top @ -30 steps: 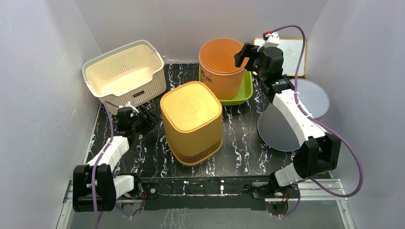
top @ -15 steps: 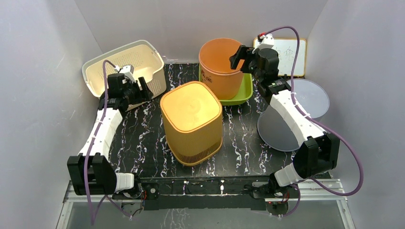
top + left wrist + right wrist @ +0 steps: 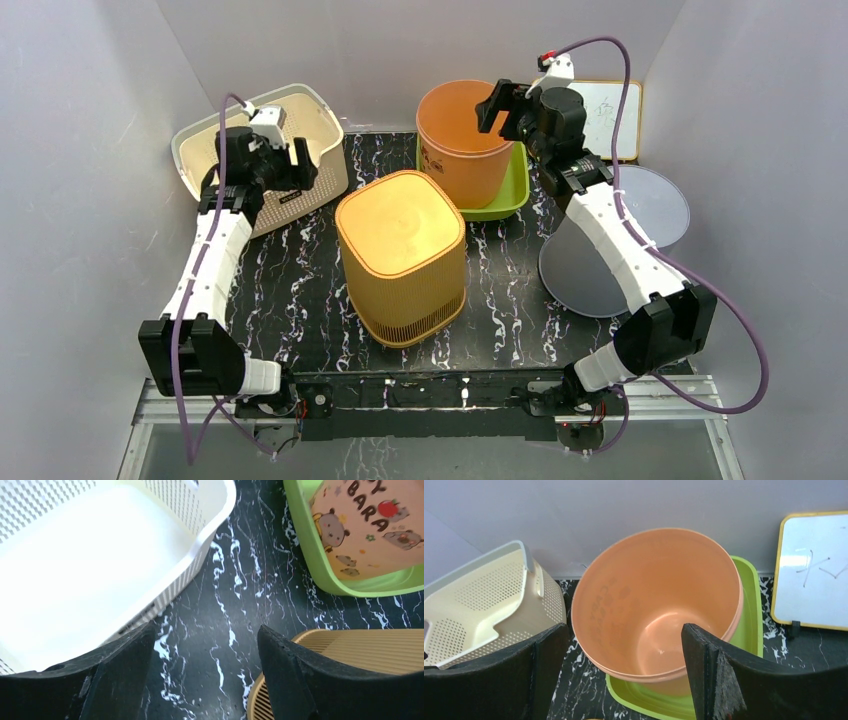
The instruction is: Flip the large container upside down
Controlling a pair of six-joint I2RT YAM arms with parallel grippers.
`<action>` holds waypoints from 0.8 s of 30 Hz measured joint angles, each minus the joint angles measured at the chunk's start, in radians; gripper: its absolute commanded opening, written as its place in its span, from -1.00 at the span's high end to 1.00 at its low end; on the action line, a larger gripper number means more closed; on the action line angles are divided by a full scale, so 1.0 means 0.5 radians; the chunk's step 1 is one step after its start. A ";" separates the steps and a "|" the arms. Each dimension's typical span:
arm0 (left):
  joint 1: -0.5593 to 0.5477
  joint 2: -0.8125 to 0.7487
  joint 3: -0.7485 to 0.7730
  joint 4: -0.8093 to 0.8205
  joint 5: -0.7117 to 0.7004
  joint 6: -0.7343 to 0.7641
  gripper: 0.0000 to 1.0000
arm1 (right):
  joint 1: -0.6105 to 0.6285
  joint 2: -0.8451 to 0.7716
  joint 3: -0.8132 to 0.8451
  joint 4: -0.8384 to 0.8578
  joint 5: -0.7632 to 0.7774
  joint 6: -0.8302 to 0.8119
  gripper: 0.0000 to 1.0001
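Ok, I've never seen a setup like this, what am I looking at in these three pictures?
Two robot arms are bolted to a dark marbled table. One picture looks down from above; the other two come from a camera on each wrist, the black shapes being that arm's own fingers. On the table: a white basket, an orange bucket in a green tray, a yellow bin, a whiteboard, a large round grey container. The left hand hangs by the basket, the right hand by the bucket; both open, holding nothing.
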 measured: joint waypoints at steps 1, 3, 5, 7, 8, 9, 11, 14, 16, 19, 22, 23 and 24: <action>-0.001 0.001 0.021 0.018 0.008 0.024 -0.46 | 0.004 0.000 0.025 0.006 0.005 0.001 -0.63; -0.002 0.014 0.064 0.063 0.041 0.088 -0.46 | 0.012 -0.001 0.038 0.020 0.014 0.002 -0.63; -0.006 0.049 0.086 0.132 0.092 0.154 -0.47 | 0.014 0.000 0.037 0.014 0.018 0.006 -0.62; -0.013 0.092 0.087 0.198 0.137 0.214 -0.47 | 0.014 0.002 0.037 0.009 0.024 0.010 -0.62; -0.016 0.122 0.087 0.232 0.162 0.248 -0.47 | 0.014 0.002 0.037 0.011 0.031 0.011 -0.63; -0.021 0.156 0.087 0.263 0.185 0.284 -0.47 | 0.014 0.002 0.037 0.012 0.033 0.012 -0.62; -0.027 0.232 0.087 0.313 0.229 0.362 -0.47 | 0.021 0.008 0.037 0.018 0.037 0.018 -0.62; -0.033 0.337 0.087 0.359 0.260 0.455 -0.47 | 0.024 0.034 0.037 0.021 0.037 0.024 -0.62; -0.037 0.406 0.087 0.385 0.264 0.510 -0.47 | 0.027 0.063 0.037 0.021 0.038 0.024 -0.62; -0.038 0.483 0.087 0.423 0.266 0.571 -0.47 | 0.034 0.124 0.040 0.021 0.042 0.024 -0.62; -0.038 0.540 0.087 0.449 0.256 0.632 -0.49 | 0.036 0.171 0.040 0.010 0.045 0.022 -0.62; -0.038 0.558 0.088 0.452 0.243 0.654 -0.49 | 0.037 0.178 0.040 0.007 0.046 0.021 -0.62; -0.038 0.574 0.088 0.455 0.230 0.674 -0.49 | 0.037 0.182 0.040 0.007 0.050 0.018 -0.62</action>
